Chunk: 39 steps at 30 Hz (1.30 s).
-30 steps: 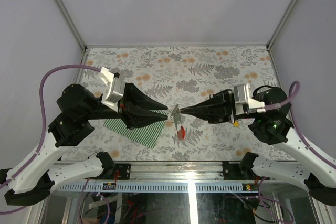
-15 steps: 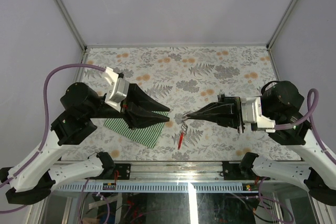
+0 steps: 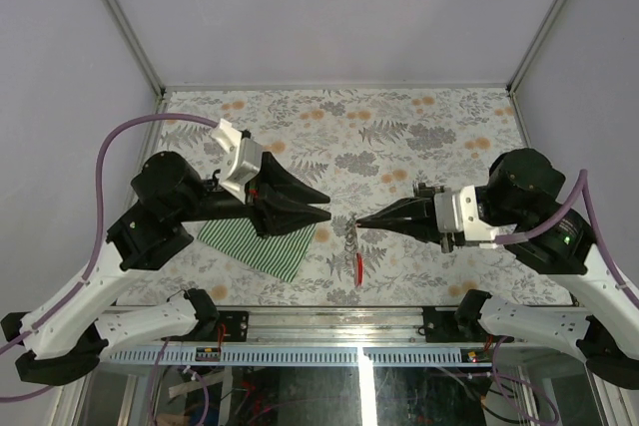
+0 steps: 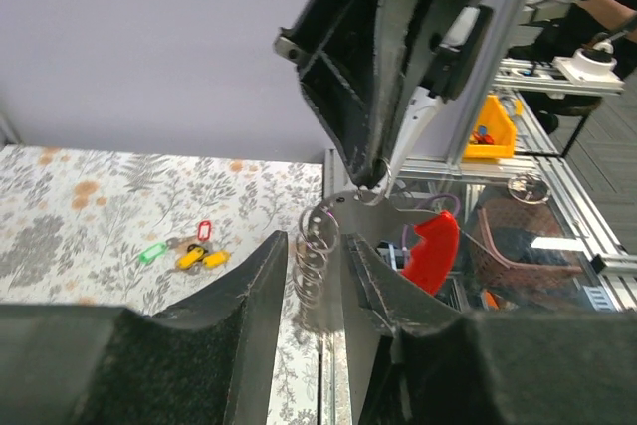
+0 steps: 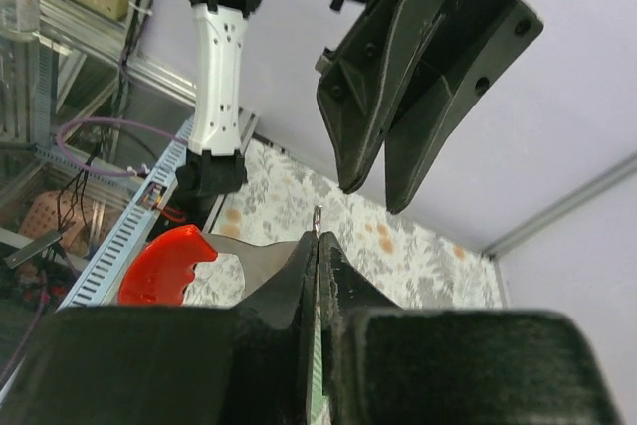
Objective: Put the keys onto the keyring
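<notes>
My right gripper (image 3: 359,222) is shut on the keyring (image 3: 355,236), a thin grey loop held above the table. Its red tag (image 3: 358,266) hangs below. In the right wrist view the ring's edge (image 5: 317,216) sticks out of my shut right gripper (image 5: 318,241), with the red tag (image 5: 164,264) to the left. My left gripper (image 3: 327,207) is open and points at the ring from the left, a little apart from it. In the left wrist view the ring (image 4: 320,231) shows just beyond my open left gripper (image 4: 314,246). The keys (image 4: 189,254), with yellow, green and red tags, lie on the table. They are hidden in the top view.
A green-and-white striped cloth (image 3: 262,248) lies on the floral table (image 3: 329,137) under my left arm. The table's near edge with a metal rail (image 3: 339,321) is just below the hanging tag. Grey walls stand on three sides.
My right gripper lowered the keyring a little and drew back right, so the red tag now hangs lower. My left gripper sank a little and moved right toward the ring.
</notes>
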Tool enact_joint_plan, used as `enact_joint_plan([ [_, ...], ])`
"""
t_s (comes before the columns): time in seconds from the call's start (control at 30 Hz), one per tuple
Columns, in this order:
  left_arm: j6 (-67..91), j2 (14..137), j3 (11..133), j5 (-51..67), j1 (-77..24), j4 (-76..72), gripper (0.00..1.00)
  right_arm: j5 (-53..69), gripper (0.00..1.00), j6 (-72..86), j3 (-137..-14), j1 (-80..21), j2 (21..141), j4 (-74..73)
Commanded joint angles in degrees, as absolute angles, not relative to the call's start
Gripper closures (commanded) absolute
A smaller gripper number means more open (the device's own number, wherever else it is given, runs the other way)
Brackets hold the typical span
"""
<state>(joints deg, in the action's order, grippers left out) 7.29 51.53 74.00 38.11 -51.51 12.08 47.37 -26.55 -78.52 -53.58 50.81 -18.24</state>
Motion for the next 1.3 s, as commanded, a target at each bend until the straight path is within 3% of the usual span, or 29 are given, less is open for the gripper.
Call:
enact_joint_plan([
  [0.0,9.1,52.0,72.3,29.4,-51.8,12.9,0.7,39.9,1.0,-24.7,-80.5,-53.9,50.0,-23.9],
  [0.47,17.4,63.0,64.2,14.3,-50.4,4.6,0.65,21.0,1.0,-12.8,-70.3,-53.9,40.0,-33.7],
  [0.77,21.4,78.2,63.3,14.0,-47.9,-3.8,0.65,11.8,1.0,-5.5,-69.1,-53.9,35.4,-37.4],
  [1.27,25.1,116.1,84.1,13.9,-54.9,-5.9,0.63,5.7,1.0,2.3,-69.2,-53.9,31.6,-35.3],
])
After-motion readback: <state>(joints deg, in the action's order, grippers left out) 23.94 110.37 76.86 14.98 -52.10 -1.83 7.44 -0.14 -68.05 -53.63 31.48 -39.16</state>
